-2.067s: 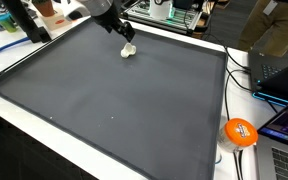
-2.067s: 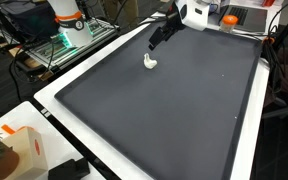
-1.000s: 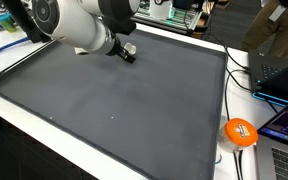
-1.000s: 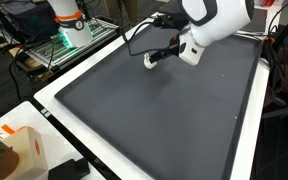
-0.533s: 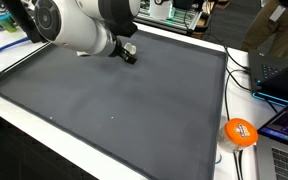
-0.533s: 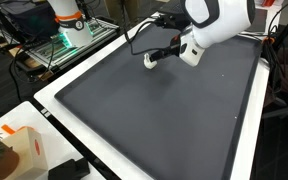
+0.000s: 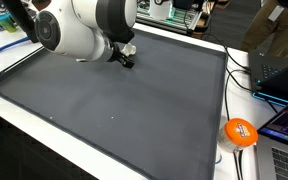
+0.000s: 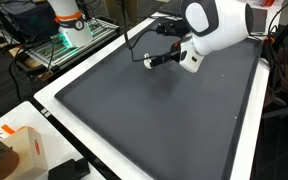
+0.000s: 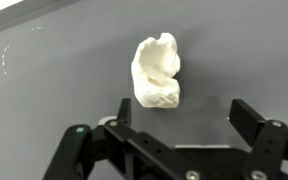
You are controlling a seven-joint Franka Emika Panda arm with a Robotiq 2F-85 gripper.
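The jaws stand fully spread and grasp nothing; they have kept this width over the last second. In an exterior view, the arm (image 7: pixel 84 25) now fills the far corner of the dark mat (image 7: pixel 114 110) that covers the surface (image 7: pixel 24 100). Two seconds ago only its tip showed there, and the white lump lay in plain sight. The arm has since swung in and come down low, so its end now hides part of the lump from this side. Over the last half second the arm has come down further. In an exterior view from the opposite side, the white lump (image 8: pixel 149 63) lies on the mat (image 8: pixel 154 120) at the same spot as before, so it has not been disturbed. The end of the arm (image 8: pixel 216 25) is level with it and just beside it, where earlier it hung farther back. In the wrist view, the white lump (image 9: pixel 156 70) rests on the mat just ahead of the fingertips (image 9: pixel 124 112), inside the gap but off centre, nearer one finger than the other. No contact shows. Judged from this, the approach is nearly complete: the jaws are lined up on the lump, and no grasp has been made yet.
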